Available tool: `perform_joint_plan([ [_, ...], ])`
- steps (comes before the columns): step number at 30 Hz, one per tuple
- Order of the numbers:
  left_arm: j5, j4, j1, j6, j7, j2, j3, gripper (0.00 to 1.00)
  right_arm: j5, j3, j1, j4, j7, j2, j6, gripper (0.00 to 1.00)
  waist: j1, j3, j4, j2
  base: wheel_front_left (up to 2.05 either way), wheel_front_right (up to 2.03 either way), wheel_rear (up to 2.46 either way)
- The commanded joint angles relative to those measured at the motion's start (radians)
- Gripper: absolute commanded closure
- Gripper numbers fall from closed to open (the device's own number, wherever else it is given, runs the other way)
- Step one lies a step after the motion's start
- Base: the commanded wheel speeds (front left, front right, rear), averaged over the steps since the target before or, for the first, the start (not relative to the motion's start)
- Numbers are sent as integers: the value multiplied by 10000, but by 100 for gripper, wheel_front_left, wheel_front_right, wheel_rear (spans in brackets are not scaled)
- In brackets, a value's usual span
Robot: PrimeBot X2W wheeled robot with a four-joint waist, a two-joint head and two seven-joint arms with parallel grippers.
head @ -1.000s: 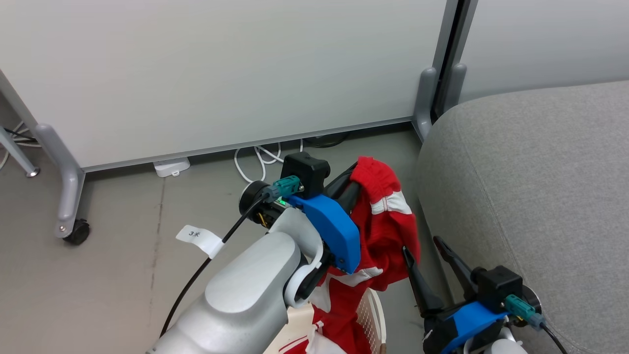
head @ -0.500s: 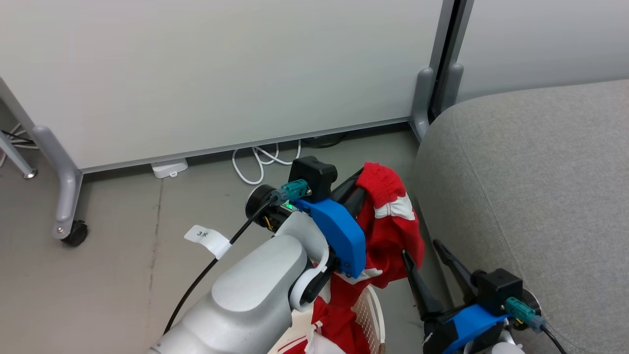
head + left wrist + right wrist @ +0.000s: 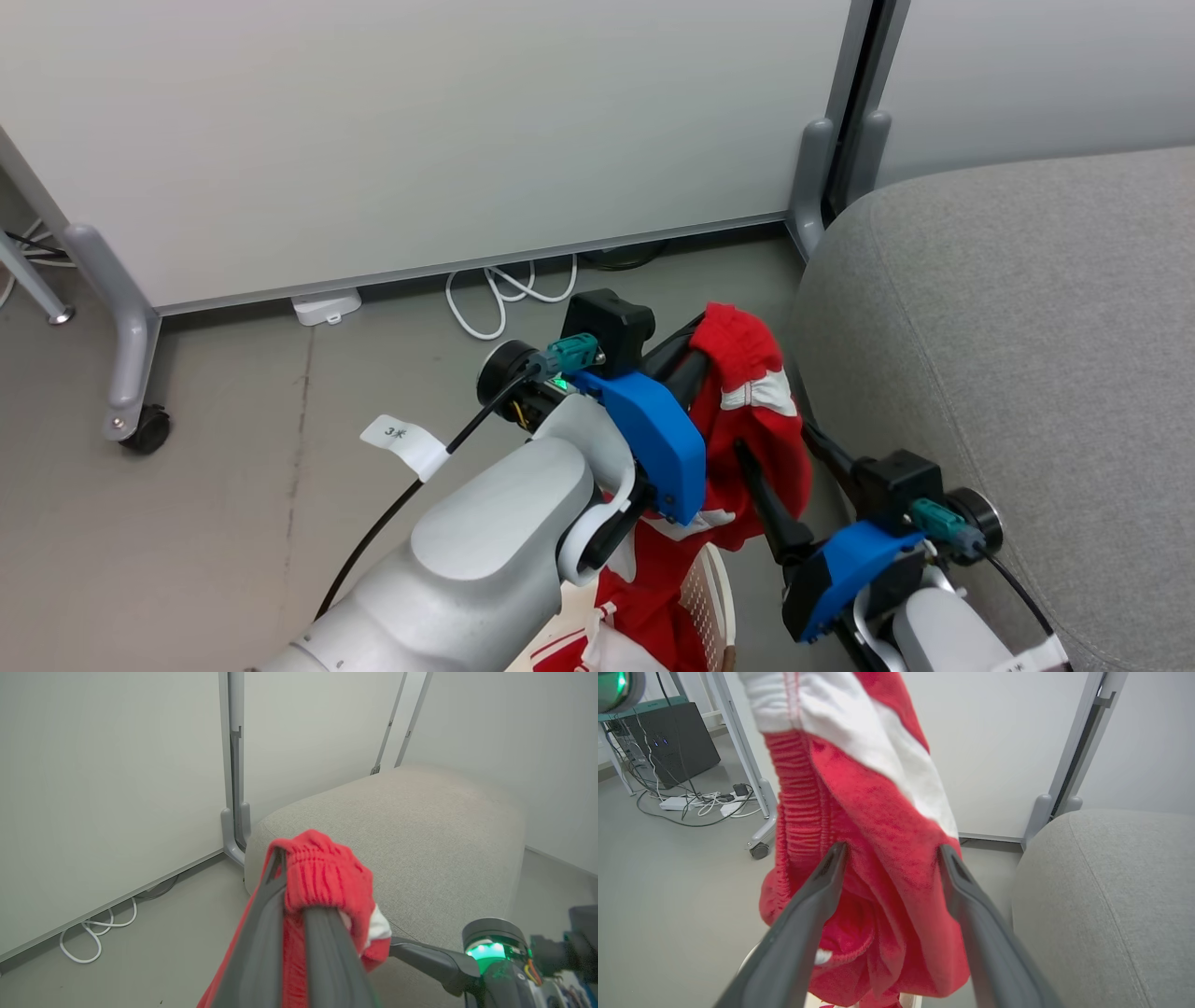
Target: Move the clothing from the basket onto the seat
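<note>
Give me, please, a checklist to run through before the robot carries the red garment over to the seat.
1. Left hand shut on the clothing: ok, the gathered band is pinched and the fabric hangs from it.
2. Right hand open, one finger on each side of the hanging fabric: ok.
3. Fabric free of the basket: cannot tell; red cloth runs down to its rim.
4. Seat next to the load: ok, just to the robot's right.
5. White cable on the floor apart from both arms: ok.
</note>
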Motion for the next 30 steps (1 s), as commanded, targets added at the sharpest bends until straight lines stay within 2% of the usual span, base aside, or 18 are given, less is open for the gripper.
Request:
perform_joint_plan([
  [1, -67, -11, -200, 60, -70, 7, -74, 100, -1, 99, -310, 221, 49, -34, 5, 0, -1, 8, 7, -1, 0, 0, 0],
  [7, -279, -98, -303, 65, -117, 5, -347, 100, 240, 544, -1156, 1299, 46, -32, 5, 0, -1, -3, 42, -1, 0, 0, 0],
  [8, -320, -103, -314, 75, -118, 5, -393, 100, 276, 626, -1272, 1490, 64, -34, 5, 7, -1, -11, 46, -1, 0, 0, 0],
  [9, -334, -100, -332, 87, -133, 4, -428, 100, 344, 705, -1376, 1650, 79, -34, 5, 57, -1, -15, 49, -1, 0, 0, 0],
  [10, -375, -96, -353, 80, -153, 5, -457, 100, 390, 769, -1484, 1793, 35, -32, 5, 100, -1, -17, 51, -1, 0, 0, 0],
  [20, -586, 73, -480, 158, -305, 5, -717, 100, 857, 885, -1915, 2625, -393, -32, 5, 100, -1, -69, 52, -1, 0, 0, 0],
  [21, -591, 93, -480, 165, -329, 5, -742, 98, 914, 871, -1916, 2677, -434, -32, 5, 100, -1, -78, 53, -1, 0, 0, 0],
  [22, -624, 110, -476, 167, -354, 5, -765, 92, 970, 875, -1906, 2730, -471, -32, 5, 100, -1, -85, 51, -1, 0, 0, 0],
  [23, -652, 131, -474, 170, -365, 5, -790, 78, 1018, 888, -1915, 2769, -495, -32, 5, 100, -1, -91, 48, -1, 0, 0, 0],
  [25, -678, 176, -484, 165, -385, 5, -834, 57, 1104, 925, -1932, 2841, -567, -32, 5, 100, -1, -95, 38, -1, 0, 0, 0],
  [26, -705, 200, -484, 163, -367, 5, -867, 54, 1127, 942, -1934, 2870, -571, -32, 5, 100, -1, -101, 35, -1, 0, 0, 0],
  [28, -767, 238, -479, 146, -365, 5, -919, 26, 1187, 960, -1950, 2917, -630, -32, 5, 100, -1, -104, 31, -1, 0, 0, 0],
  [30, -796, 268, -478, 131, -395, 5, -973, 4, 1201, 932, -1957, 2973, -661, -32, 5, 100, -1, -113, 43, -1, 0, 0, 0],
])
